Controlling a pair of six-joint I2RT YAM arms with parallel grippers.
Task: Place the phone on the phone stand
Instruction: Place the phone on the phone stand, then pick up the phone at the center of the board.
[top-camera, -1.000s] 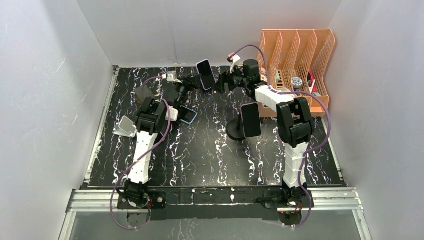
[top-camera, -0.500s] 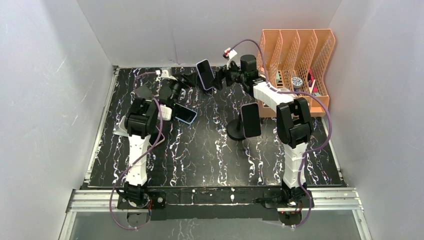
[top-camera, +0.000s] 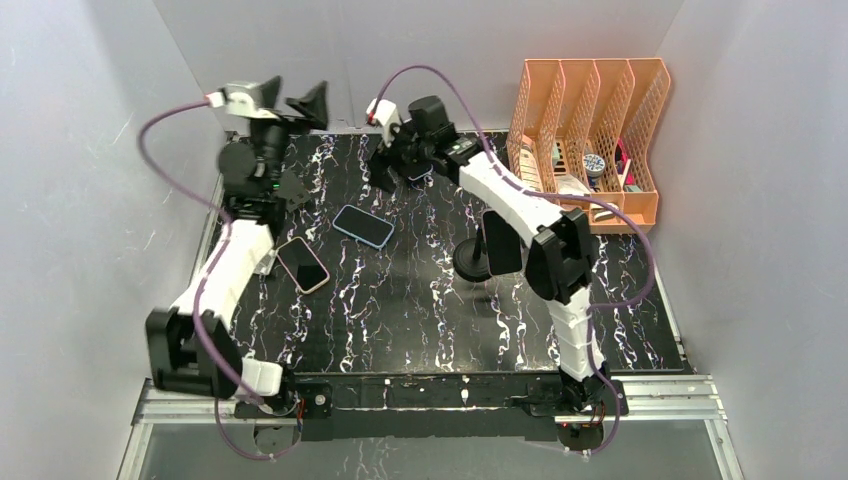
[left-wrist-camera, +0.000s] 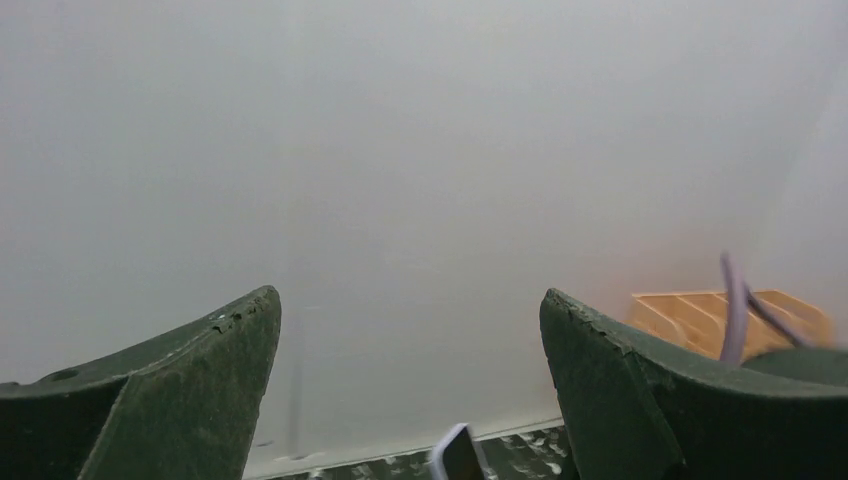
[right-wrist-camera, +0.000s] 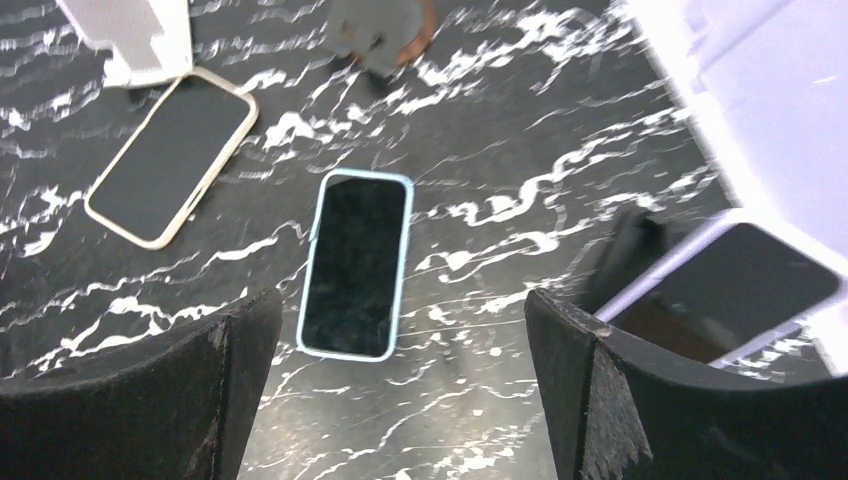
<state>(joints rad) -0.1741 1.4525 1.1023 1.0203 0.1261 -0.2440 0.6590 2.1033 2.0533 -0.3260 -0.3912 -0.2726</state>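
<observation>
At the far side of the tabletop (top-camera: 420, 300), just beside the right hand (right-wrist-camera: 402, 294): the lavender-cased phone (right-wrist-camera: 735, 285). Tilted rather than flat, dark screen showing. Long axis slanting from lower left to upper right in the right wrist view, so nearly in line with the closing direction of the fingers. One end against a dark upright piece (right-wrist-camera: 628, 248), likely the phone stand; too blurred to say whether properly seated. Outside the gap of the hand, off past the finger on the right of that view, not between the two.

Right hand spread wide, gripping nothing. By the look of it, placing not done yet, with the blue-cased phone still to be picked up. For any correction to the lavender-cased phone, a shift toward that side and a turn of the wrist to bring the fingers across the phone's width.

Right hand by far the nearer. Left hand (top-camera: 290, 97) raised high toward the back wall, likewise wide apart and bare, well apart from the phone.

Further out, flat on the tabletop: a blue-cased phone (right-wrist-camera: 355, 262), a cream-cased phone (right-wrist-camera: 170, 155) beyond it, and a white stand (right-wrist-camera: 130, 35) just beside the cream one's far end, contact unclear.
</observation>
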